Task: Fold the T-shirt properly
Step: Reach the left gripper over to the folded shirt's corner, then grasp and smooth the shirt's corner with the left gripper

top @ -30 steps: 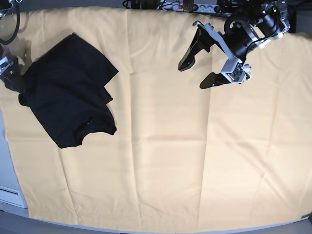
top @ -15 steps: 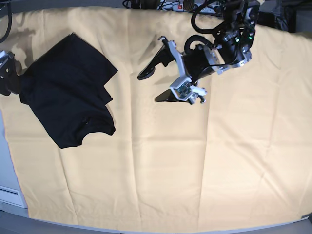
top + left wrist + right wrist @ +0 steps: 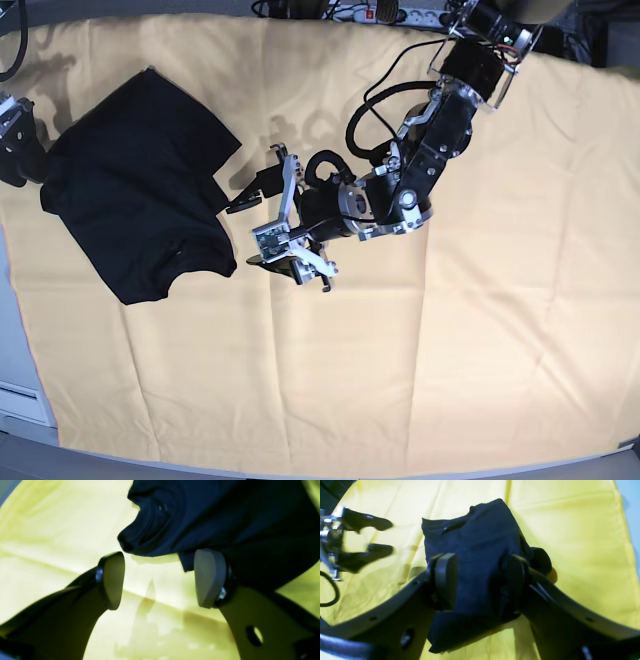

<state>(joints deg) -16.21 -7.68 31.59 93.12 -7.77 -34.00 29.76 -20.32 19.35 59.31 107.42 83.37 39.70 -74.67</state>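
The T-shirt (image 3: 140,190) is seen as soft matt black cloth; the yellow cloth (image 3: 420,360) as smooth, creased fabric.

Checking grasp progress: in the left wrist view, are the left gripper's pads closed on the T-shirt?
No, the left gripper stands open, yellow cloth showing between its pads, beside the T-shirt.

A big pale yellow cloth (image 3: 420,350) covered nearly the whole bench, creased by faint fold lines running both across and lengthwise. Light fell evenly, throwing soft shadows onto the fabric. Along the far edge lay a white power strip (image 3: 395,14) with dark cables (image 3: 290,9) bunched beside it. At the near left corner a strip of grey surface (image 3: 18,395) showed past the cloth's edge.
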